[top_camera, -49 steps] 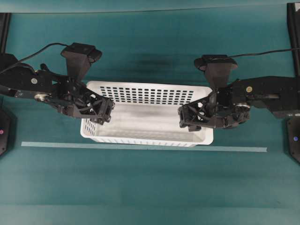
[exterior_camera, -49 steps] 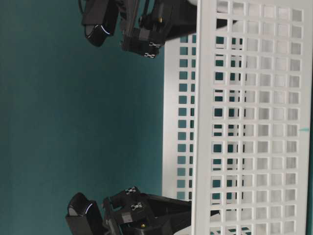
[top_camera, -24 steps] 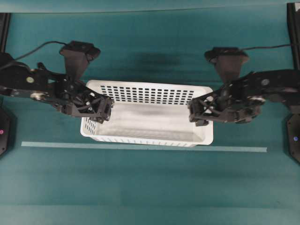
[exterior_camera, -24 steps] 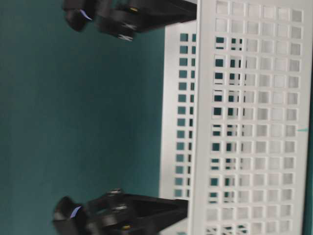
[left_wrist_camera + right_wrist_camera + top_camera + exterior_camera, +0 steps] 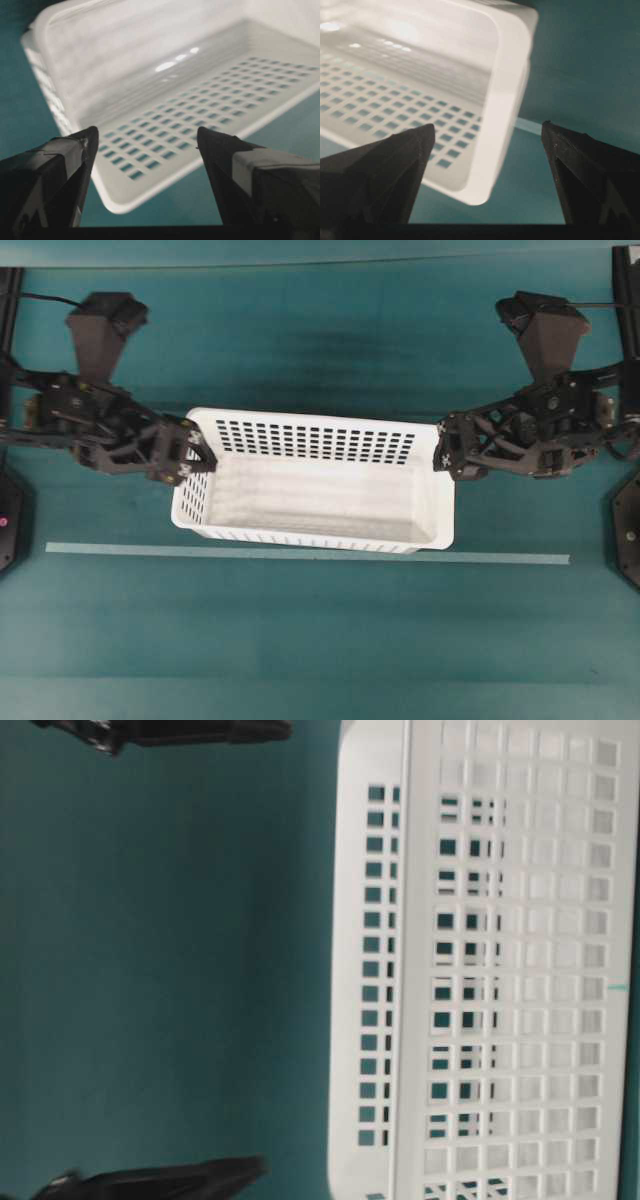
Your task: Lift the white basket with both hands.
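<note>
Looking down from above, I see the big white plastic basket with slotted walls and a smooth floor (image 5: 314, 488) sitting flat on the green table top (image 5: 320, 630), just behind the thin pale strip of tape (image 5: 300, 553). It has not moved at all.

What has changed is my two arms. A second ago both black claws were reaching over the short ends of the basket, inside its rim. Now they have pulled back and apart. The left black gripper (image 5: 190, 452) is at the left end wall, just at the rim, and the right black gripper (image 5: 447, 452) is at the right end wall. From above I cannot tell if they touch the rim.

Both claws are spread wide and hold nothing. In the left wrist view I see the basket's corner and slotted wall between my two fingers (image 5: 55, 170), with clear space on each side. In the right wrist view the rolled rim sits between the other two fingers (image 5: 385, 160), also untouched.

In the table-level view the basket's wall (image 5: 500, 970) is clear, and only dark bits of the arms show at the edges.

So I think the basket is on the table and let go. If the lift is not done yet, I would have to grab both ends again.
</note>
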### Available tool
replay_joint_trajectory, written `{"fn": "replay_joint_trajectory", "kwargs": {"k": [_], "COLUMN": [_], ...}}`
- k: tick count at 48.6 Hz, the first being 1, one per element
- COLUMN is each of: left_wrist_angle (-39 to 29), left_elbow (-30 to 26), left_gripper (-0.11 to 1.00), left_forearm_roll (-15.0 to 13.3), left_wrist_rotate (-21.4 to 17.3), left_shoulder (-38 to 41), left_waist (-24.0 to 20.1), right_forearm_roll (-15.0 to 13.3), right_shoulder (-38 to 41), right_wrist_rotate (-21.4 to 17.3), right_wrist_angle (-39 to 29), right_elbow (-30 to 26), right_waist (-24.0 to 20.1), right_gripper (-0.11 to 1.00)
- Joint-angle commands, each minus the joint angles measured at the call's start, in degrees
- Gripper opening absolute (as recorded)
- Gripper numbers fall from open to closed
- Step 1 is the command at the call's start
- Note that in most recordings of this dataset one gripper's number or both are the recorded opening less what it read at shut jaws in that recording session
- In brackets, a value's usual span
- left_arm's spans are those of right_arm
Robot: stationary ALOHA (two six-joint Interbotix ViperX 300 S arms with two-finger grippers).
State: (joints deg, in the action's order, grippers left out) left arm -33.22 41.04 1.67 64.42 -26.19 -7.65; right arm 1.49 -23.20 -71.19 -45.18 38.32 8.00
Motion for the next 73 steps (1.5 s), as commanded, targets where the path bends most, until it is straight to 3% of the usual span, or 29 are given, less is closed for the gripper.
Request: {"fn": "replay_joint_trajectory", "kwargs": {"k": [1,11,21,28,38,52,73], "left_wrist_angle": [0.26,0.79,5.71,11.87,16.96,17.31,17.31], "left_elbow": [-0.35,0.0,1.41,2.2,3.16,3.78,4.13], "left_gripper": [0.86,0.86,0.86,0.85,0.85,0.85,0.85], "left_forearm_roll": [0.18,0.26,0.26,0.18,0.18,0.18,0.26], "left_wrist_rotate": [-0.18,-0.26,-3.96,-9.32,-19.78,-32.26,-47.46], "left_shoulder": [-2.2,-8.09,-13.18,-15.73,-18.81,-23.29,-27.07], "left_waist": [0.18,0.18,0.18,0.18,0.18,1.23,5.8], "right_forearm_roll": [-0.18,-0.18,-0.26,-0.26,-0.35,-1.23,-1.58], "right_shoulder": [-0.88,-3.43,-6.24,-8.79,-14.24,-21.45,-29.09], "right_wrist_rotate": [1.49,4.66,9.76,14.24,21.88,33.49,56.51], "right_wrist_angle": [2.81,9.93,20.74,28.56,33.84,36.12,37.09], "right_elbow": [-0.62,-0.09,2.11,3.78,6.68,9.14,12.3], "right_waist": [0.0,0.09,0.0,0.0,-0.09,-0.44,-3.96], "right_gripper": [0.9,0.9,0.9,0.9,0.89,0.89,0.9]}}
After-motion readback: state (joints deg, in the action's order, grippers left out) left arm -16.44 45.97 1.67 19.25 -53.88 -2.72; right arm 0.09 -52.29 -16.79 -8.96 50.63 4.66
